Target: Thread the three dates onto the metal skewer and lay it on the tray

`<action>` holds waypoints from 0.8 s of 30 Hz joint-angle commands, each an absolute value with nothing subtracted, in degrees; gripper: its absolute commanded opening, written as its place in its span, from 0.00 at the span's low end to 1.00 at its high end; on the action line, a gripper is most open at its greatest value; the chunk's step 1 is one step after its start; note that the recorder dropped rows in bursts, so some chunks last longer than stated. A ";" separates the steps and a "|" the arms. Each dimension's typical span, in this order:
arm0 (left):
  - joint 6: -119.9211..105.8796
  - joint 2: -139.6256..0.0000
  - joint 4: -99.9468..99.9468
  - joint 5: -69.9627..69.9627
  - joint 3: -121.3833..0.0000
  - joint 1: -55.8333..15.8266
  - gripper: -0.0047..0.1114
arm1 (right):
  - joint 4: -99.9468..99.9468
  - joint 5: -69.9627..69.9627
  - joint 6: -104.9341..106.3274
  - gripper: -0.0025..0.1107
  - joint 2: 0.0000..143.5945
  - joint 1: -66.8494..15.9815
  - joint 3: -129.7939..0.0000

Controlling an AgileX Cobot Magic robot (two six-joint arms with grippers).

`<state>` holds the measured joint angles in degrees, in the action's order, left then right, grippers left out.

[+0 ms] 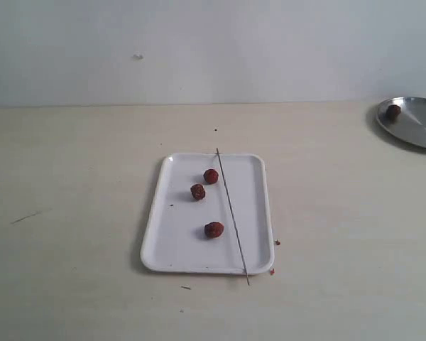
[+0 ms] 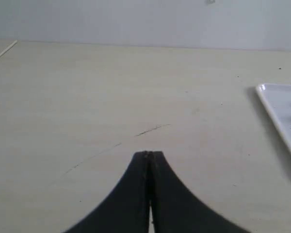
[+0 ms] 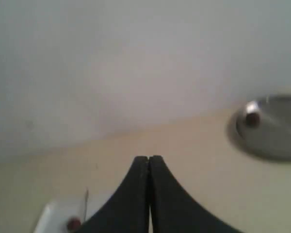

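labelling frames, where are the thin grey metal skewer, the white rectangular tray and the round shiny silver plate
thin grey metal skewer (image 1: 232,213): exterior view, middle of the rod
white rectangular tray (image 1: 179,247): exterior view, bare floor near its left rim
round shiny silver plate (image 1: 420,122): exterior view, bare middle surface

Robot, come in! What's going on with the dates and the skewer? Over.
Left gripper shut, empty; right gripper shut, empty. Three dates loose on tray, none threaded; skewer lying across tray. Nothing blocking them.
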<state>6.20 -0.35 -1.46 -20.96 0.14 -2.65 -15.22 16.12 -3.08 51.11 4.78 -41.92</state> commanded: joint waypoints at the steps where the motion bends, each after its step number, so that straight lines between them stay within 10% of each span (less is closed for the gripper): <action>1: 6.36 0.00 -1.59 -20.49 0.00 -2.96 0.04 | -14.66 32.76 0.67 0.02 67.17 2.00 -49.92; 24: 6.36 0.00 -1.59 -20.49 0.00 -2.96 0.04 | 1.82 54.79 -14.65 0.03 112.70 -24.63 -78.19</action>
